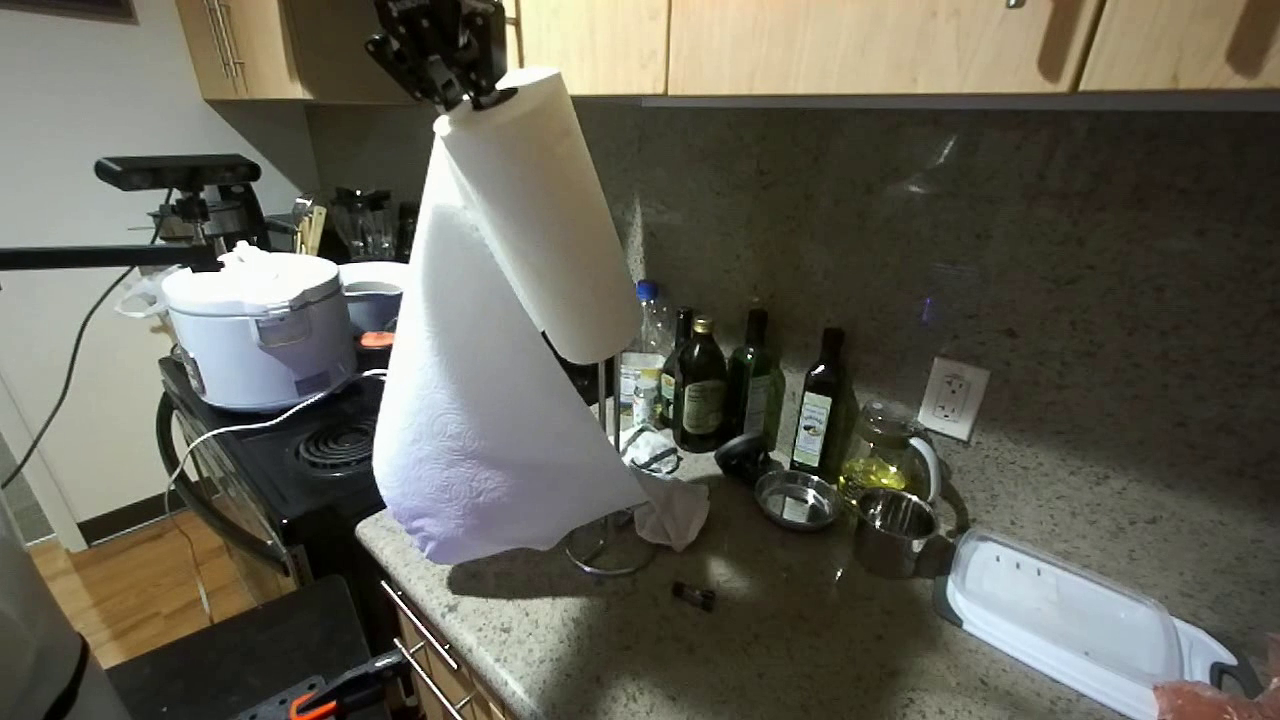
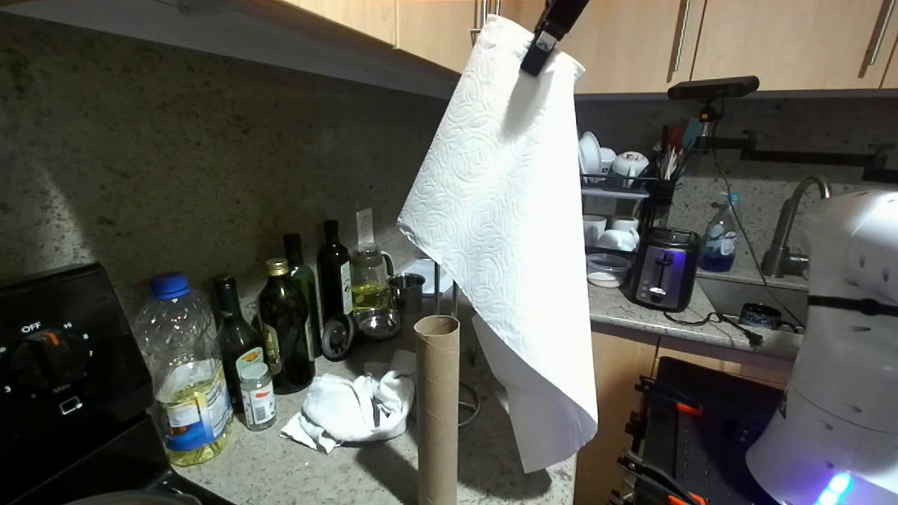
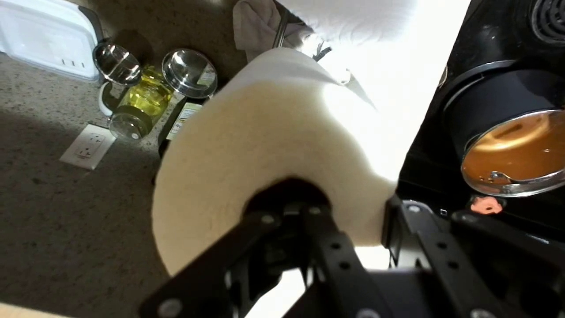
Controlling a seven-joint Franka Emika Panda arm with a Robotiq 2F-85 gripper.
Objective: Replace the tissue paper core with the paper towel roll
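Fat white paper towel roll (image 1: 550, 220) hangs tilted above the speckled countertop (image 1: 780, 640), by its corner nearest the black stove (image 1: 265, 465); the black two-fingered gripper (image 1: 474, 100) pinches the roll's wall, and the wrist view shows one finger (image 3: 322, 234) in the hollow centre; in an exterior view only the outer finger (image 2: 537, 62) shows, and only there a slim grey-brown cardboard tube (image 2: 438, 407) rises upright, its foot out of frame

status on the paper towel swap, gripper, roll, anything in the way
Gripper clamped on paper towel roll, roll held aloft, tilted. Tissue paper core upright, off the metal holder. Loose sheet hides part of holder, might snag.
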